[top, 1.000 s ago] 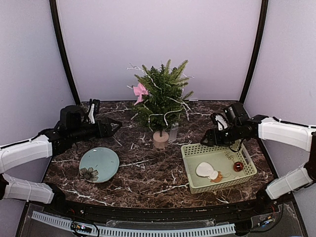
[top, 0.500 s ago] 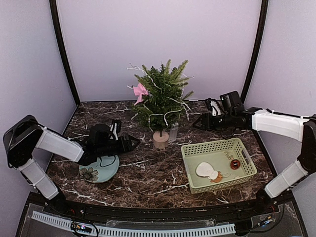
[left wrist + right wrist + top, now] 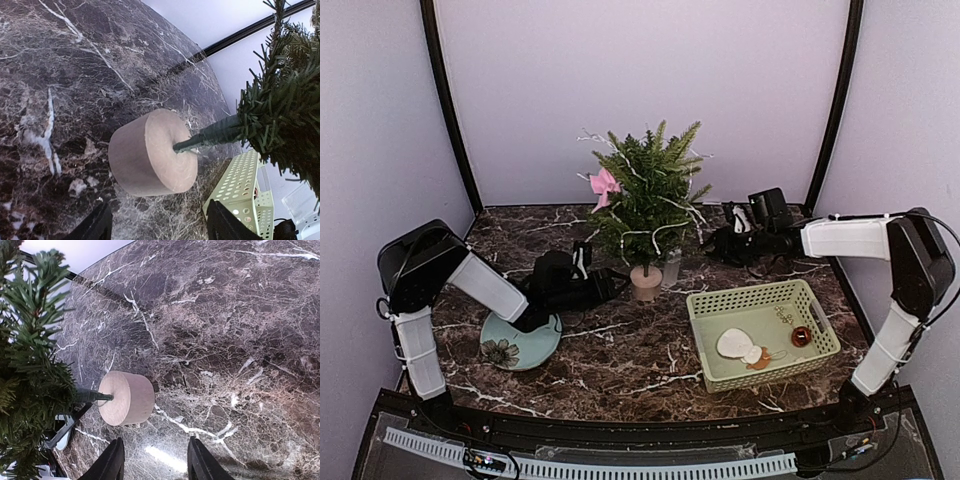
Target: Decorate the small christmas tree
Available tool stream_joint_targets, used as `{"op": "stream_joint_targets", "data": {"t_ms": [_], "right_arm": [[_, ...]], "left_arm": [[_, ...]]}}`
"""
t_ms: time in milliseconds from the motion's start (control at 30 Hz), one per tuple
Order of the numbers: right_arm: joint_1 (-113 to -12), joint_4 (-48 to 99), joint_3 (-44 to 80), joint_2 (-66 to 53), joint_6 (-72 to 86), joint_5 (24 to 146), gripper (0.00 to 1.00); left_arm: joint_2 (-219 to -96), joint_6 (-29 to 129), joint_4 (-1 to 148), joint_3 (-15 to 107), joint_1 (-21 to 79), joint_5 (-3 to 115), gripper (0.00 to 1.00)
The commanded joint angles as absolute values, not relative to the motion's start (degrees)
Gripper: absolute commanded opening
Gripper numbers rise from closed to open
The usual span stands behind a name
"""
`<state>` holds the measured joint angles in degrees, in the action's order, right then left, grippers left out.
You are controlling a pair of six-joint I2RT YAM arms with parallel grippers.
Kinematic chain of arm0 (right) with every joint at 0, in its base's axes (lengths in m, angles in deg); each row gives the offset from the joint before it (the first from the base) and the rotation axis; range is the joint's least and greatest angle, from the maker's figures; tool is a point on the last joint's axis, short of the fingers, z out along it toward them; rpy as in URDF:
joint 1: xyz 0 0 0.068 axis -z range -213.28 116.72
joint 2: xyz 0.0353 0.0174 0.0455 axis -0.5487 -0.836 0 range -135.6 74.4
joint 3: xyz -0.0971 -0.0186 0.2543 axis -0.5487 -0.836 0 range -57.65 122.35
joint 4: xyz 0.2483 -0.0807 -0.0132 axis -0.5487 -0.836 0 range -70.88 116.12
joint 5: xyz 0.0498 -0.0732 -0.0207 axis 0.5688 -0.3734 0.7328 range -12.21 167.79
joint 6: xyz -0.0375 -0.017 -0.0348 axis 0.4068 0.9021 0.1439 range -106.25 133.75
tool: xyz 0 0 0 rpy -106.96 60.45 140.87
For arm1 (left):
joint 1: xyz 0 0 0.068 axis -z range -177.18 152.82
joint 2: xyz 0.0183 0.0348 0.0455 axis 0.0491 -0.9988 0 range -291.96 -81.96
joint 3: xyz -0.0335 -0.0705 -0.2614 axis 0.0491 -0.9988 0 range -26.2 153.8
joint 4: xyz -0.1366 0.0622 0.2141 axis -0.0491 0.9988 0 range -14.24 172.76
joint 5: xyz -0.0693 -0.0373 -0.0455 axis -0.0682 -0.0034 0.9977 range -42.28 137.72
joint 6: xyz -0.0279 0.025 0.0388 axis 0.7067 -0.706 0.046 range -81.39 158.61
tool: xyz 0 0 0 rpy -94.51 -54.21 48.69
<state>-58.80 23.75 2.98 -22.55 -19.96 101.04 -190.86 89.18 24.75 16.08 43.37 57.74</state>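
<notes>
Small christmas tree (image 3: 648, 195) stood upright; we saw our left gripper (image 3: 159, 222) and right gripper (image 3: 154, 460) flanking its pot (image 3: 145, 160), both gaping and empty.

Pale lilac walls (image 3: 520, 100) enclose a dark marble table (image 3: 620, 350).

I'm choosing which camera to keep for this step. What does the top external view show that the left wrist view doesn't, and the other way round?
Only top external: the pink bow on the small christmas tree, the teal plate, the ornaments lying in the green basket, and both arms, with the right gripper beside the tree.
Only left wrist: a close look at the trunk entering the top of the pot, seen between the fingers of the open left gripper.
Both: tree, pot, basket, marble table.
</notes>
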Motion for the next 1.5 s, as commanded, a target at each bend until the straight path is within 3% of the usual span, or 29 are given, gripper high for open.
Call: {"op": "stream_joint_targets", "data": {"t_ms": [0,133,767,1467], "right_arm": [[-58.37,27.55,5.90,-25.53,-19.87,101.92,0.41],[-58.42,31.60,7.58,-30.32,-22.41,105.23,0.33],[-63.27,40.84,16.95,-46.53,-28.95,110.44,0.28],[-69.01,48.62,13.35,-48.54,-33.81,113.90,0.26]], "left_arm": [[-193.56,90.65,23.11,19.41,44.29,57.47,0.65],[-196.20,91.54,23.34,21.71,44.65,57.18,0.62],[-200.54,93.70,27.22,24.78,43.56,54.93,0.49],[-199.27,91.21,28.58,24.33,36.87,59.44,0.47]]}}
